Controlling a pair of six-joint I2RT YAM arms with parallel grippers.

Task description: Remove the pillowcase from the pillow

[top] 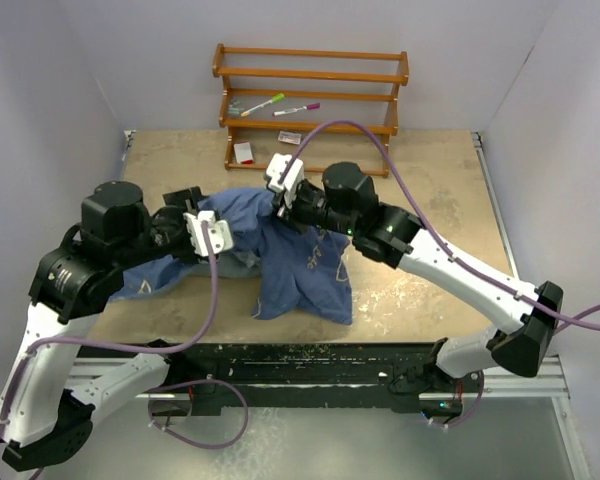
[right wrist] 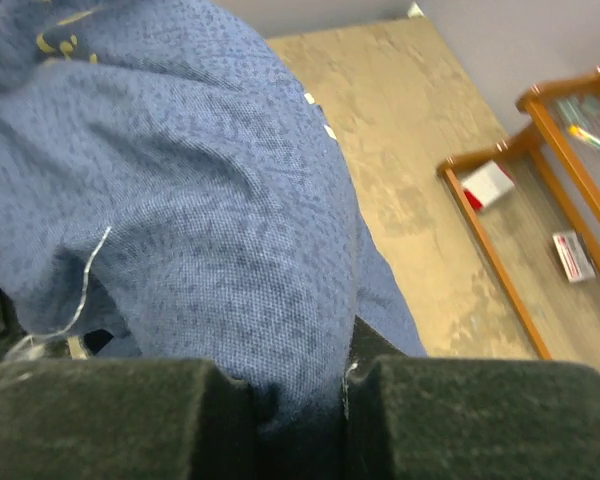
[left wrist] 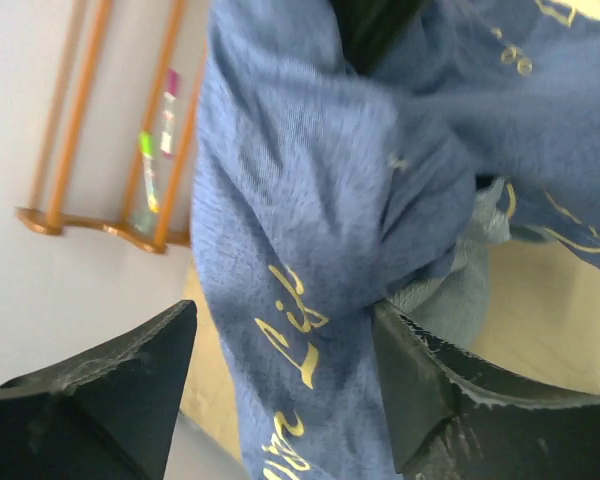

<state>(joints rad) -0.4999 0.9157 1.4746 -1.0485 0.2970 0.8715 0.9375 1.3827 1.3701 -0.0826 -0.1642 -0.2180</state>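
Observation:
The navy-blue pillowcase [top: 302, 268] with cream script hangs bunched over the middle of the table, its top lifted to a peak between both grippers. A paler grey-blue fold of its inside shows at its left. My right gripper [top: 285, 203] is shut on the cloth at the peak; in the right wrist view the pillowcase [right wrist: 180, 200] is pinched between the gripper's [right wrist: 300, 385] pads. My left gripper [top: 223, 222] is at the cloth's left side; in the left wrist view the gripper [left wrist: 285, 325] is open with the pillowcase [left wrist: 330, 200] hanging between the spread jaws. The cream pillow is out of view.
A wooden rack [top: 310, 95] stands at the back of the table with a green marker [top: 263, 103] and a pink marker [top: 296, 108] on its shelf and a small white card [top: 243, 152] at its foot. The table's front edge [top: 310, 345] lies just below the cloth.

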